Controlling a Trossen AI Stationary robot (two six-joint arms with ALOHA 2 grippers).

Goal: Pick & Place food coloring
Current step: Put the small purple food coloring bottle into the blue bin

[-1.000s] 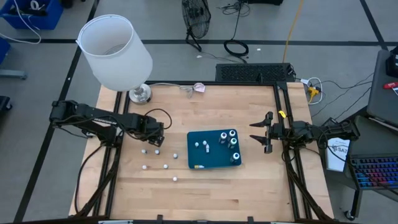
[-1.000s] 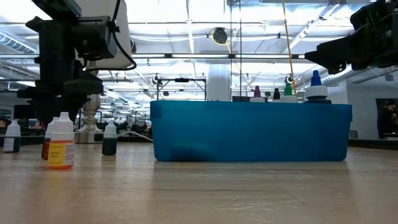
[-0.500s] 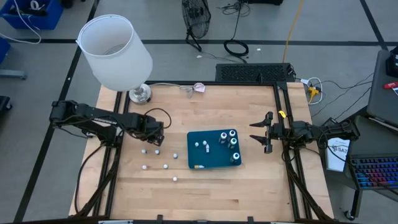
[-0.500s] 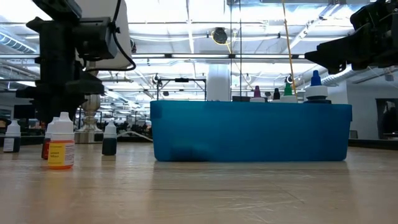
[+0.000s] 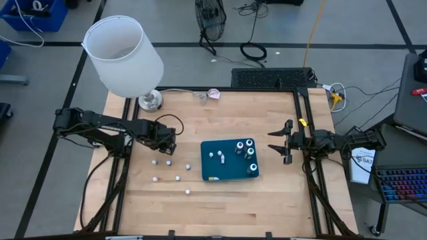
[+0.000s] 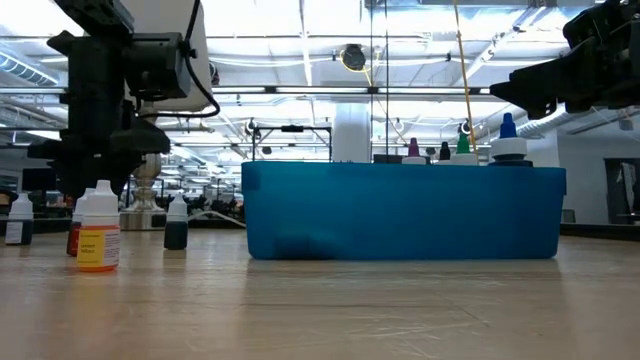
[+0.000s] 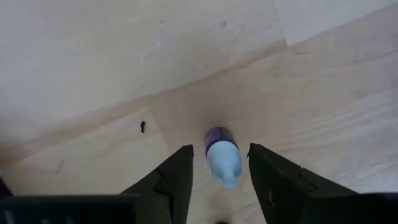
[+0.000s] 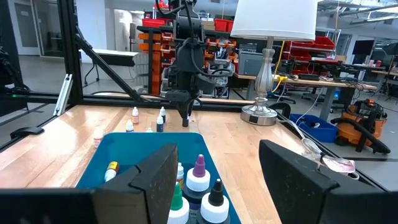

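Landmark: the flat teal-blue rectangular tray (image 5: pixel 230 175) near the middle of the light wooden table (image 5: pixel 220 207).

Food coloring, in the tray: several small dropper bottles stand upright in it. In the right wrist view these include a bottle with a purple tip (image 8: pixel 199 175), one with a green tip (image 8: pixel 177 205), one with a black tip (image 8: pixel 215 203) and, at the tray's edge, a small bottle with an orange label (image 8: pixel 112 169).

Food coloring, outside the tray: a loose group of tiny white-capped bottles (image 5: pixel 177 177) stands on the table on the tray's left-arm side. In the low view, the nearest of them is a white-capped bottle with a yellow and red label (image 6: pixel 98 233); a dark-bodied bottle (image 6: pixel 176 224) stands closer to the tray.

Left gripper (image 5: pixel 167 151): positioned above the loose group, well clear of the tray. In the left wrist view its two dark fingers (image 7: pixel 176 179) point down on either side of one purple-labelled bottle with a pale cap (image 7: pixel 222 155). The jaws are parted, with a gap on each side of the bottle; nothing is grasped.

Right gripper (image 5: pixel 280 141): waits just beyond the tray's opposite side, jaws released and empty.

A lamp with a white drum shade (image 5: pixel 123 55) stands at the table's far corner on the left arm's side.
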